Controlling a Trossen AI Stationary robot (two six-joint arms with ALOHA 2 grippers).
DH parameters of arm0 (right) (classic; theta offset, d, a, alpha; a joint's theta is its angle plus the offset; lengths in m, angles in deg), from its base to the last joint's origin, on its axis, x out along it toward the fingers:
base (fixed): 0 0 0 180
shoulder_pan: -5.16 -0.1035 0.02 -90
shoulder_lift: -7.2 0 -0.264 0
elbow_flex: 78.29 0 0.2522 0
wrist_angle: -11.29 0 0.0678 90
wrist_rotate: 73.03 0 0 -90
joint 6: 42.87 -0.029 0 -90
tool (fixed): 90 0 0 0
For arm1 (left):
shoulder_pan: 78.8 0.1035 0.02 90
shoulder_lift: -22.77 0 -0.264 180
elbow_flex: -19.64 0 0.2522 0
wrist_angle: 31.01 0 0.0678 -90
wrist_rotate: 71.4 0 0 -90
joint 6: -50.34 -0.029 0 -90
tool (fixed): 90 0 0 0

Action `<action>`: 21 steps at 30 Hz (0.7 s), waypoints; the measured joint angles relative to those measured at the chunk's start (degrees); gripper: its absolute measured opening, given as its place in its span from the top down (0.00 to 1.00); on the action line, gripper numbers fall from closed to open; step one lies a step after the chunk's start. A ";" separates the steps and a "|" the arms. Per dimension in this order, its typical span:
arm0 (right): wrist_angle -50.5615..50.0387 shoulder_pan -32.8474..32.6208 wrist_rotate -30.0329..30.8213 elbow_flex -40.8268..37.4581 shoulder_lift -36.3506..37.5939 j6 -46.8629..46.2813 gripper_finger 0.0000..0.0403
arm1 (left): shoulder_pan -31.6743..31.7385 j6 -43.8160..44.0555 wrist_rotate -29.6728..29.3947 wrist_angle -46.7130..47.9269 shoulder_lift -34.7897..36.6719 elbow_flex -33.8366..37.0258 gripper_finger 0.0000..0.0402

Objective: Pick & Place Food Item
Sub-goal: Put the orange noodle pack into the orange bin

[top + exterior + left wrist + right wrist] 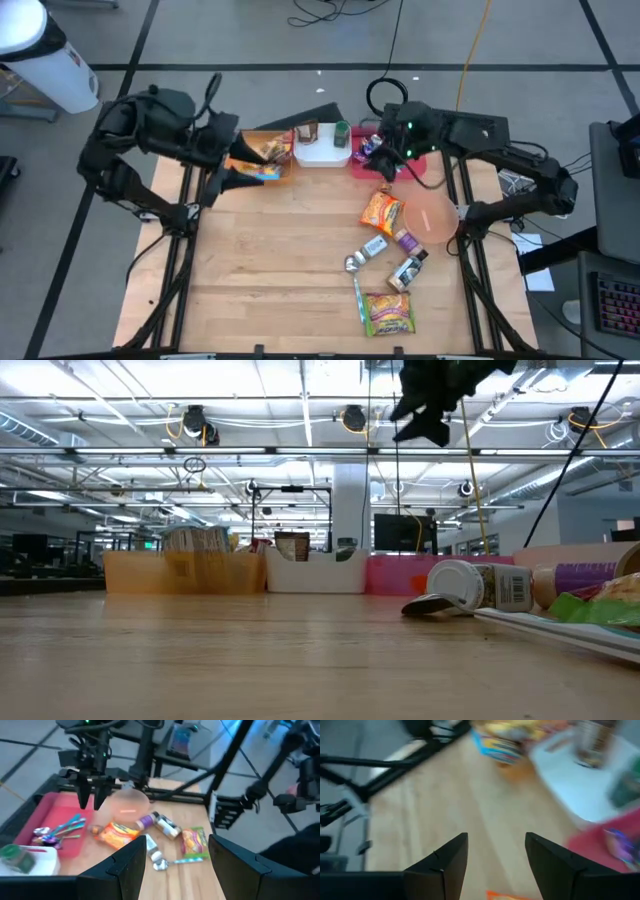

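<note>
Food items lie on the table's right half: an orange snack packet, a green packet, a purple-capped bottle and two small jars. My right gripper is open and empty, raised high over the red tray; it also shows in the left wrist view and the low view. My left gripper is open and empty, raised by the orange bin, its fingers pointing toward the table's right side.
An orange bin of packets, a white bin with a jar and a box, and the red tray with spoons stand along the far edge. A pink plate and a spoon lie among the food. Bare wood shows at the left and near side.
</note>
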 joint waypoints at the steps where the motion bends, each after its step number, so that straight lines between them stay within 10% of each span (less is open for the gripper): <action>1: 2.67 -2.06 0.00 -1.22 0.35 -0.93 0.53 | -0.52 -0.22 0.20 -0.31 0.07 0.67 0.44; 12: 56.74 -19.52 0.59 -25.93 1.26 -23.65 0.53 | -2.58 0.63 10.86 -13.65 0.18 19.10 0.44; 21: 89.89 -28.35 18.31 -41.84 1.08 -36.36 0.53 | 0.08 2.30 18.94 -32.27 0.09 36.32 0.44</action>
